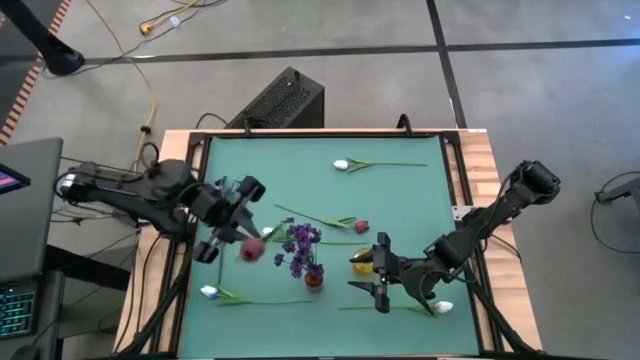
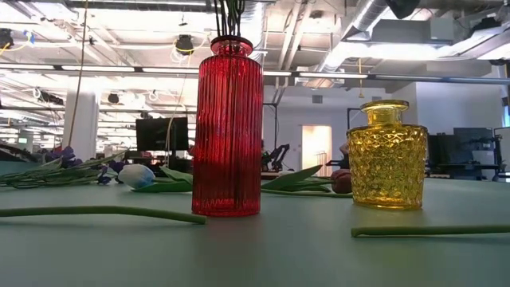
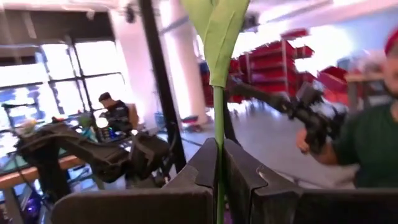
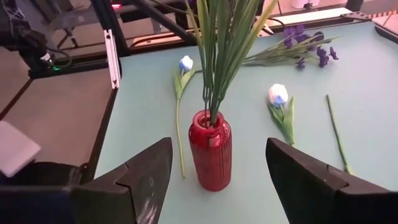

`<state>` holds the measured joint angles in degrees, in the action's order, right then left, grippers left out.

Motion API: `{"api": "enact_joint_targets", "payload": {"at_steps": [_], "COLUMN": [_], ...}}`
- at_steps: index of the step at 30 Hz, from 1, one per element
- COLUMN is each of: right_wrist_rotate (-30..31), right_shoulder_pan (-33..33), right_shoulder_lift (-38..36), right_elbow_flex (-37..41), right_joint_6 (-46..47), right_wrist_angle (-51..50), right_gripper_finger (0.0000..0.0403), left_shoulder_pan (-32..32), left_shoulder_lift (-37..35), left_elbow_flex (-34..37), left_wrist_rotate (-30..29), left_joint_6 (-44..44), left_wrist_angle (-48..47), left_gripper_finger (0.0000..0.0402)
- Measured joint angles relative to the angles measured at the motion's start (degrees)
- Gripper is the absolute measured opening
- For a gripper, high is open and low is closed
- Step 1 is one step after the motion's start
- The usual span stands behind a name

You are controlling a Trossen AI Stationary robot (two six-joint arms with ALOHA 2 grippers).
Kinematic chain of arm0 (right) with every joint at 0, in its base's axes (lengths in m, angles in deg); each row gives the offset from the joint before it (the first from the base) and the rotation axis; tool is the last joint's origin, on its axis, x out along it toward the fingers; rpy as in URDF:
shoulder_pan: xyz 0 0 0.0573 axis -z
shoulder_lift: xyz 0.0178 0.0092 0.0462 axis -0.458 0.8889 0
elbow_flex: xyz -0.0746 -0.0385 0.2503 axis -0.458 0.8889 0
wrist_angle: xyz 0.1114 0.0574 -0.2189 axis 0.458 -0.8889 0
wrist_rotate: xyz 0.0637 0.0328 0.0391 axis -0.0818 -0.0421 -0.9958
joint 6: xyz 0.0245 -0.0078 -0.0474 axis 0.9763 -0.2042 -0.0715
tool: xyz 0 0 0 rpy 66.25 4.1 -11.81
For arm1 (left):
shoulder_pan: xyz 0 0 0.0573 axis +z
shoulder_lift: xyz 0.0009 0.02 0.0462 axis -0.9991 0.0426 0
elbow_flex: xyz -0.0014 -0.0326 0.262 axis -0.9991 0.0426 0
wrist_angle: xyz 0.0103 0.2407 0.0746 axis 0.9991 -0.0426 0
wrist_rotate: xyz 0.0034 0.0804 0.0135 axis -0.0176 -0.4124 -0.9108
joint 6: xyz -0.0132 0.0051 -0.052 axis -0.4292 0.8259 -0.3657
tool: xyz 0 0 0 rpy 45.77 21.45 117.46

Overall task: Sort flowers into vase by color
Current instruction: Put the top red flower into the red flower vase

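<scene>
High view, held flower: we see the maroon bloom (image 1: pixel 251 250) just off the left gripper (image 1: pixel 222 238), at 9 o'clock from the red vase (image 1: pixel 314 279).
Left wrist view, grip: the fingers (image 3: pixel 242 180) are closed on the thin green stem (image 3: pixel 218 155), a leaf (image 3: pixel 217 31) rising past them.
Handling: we judge the flowers light, their stems thin and springy and apt to slip or twist; best taken low on the stem, clear of leaves.
Red vase: near table centre, already holding purple blooms (image 1: pixel 300 243); tall and narrow-necked, likely easy to tip.
Yellow vase (image 1: pixel 362 264): just at 3 o'clock from the red one, apparently empty.
Right gripper (image 1: pixel 381 270): beside the yellow vase, fingers spread wide, holding nothing.
Loose flowers: white buds at 12 o'clock (image 1: pixel 342 165), 8 o'clock (image 1: pixel 209 292) and 4 o'clock (image 1: pixel 443 307) from the red vase.
Hidden: the held bloom is blurred; the low view cuts off the red vase's contents; we cannot tell stem ends under the arms.
</scene>
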<state>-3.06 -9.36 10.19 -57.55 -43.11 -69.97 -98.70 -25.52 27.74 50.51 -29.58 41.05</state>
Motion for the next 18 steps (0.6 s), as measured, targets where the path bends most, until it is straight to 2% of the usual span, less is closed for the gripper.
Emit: {"api": "enact_joint_targets", "payload": {"at_steps": [4,9,15,18], "right_wrist_rotate": [0.0,0.0,0.0,0.1], "right_shoulder_pan": [0.0,-0.1,-0.3,-0.9], "right_shoulder_lift": [0.0,0.0,0.1,0.1], "right_elbow_flex": [0.0,0.0,0.0,0.0], "right_joint_6": [0.0,-0.9,-1.0,-1.0], "right_wrist_angle": [-0.1,0.0,0.5,0.5], "right_gripper_finger": [0.0286,0.0286,0.0286,0.0286], "left_shoulder_pan": [-4.4,-12.3,-22.8,-25.1], "left_shoulder_lift": [-0.7,0.3,0.9,2.2], "left_elbow_flex": [0.0,0.2,11.7,20.4], "left_wrist_rotate": [-2.4,-4.1,-10.6,-14.3], "left_joint_6": [-2.0,0.5,9.5,12.1], "left_wrist_angle": [-0.8,-0.9,12.7,29.1], "left_gripper_finger": [0.0000,0.0000,0.0000,0.0000]}}
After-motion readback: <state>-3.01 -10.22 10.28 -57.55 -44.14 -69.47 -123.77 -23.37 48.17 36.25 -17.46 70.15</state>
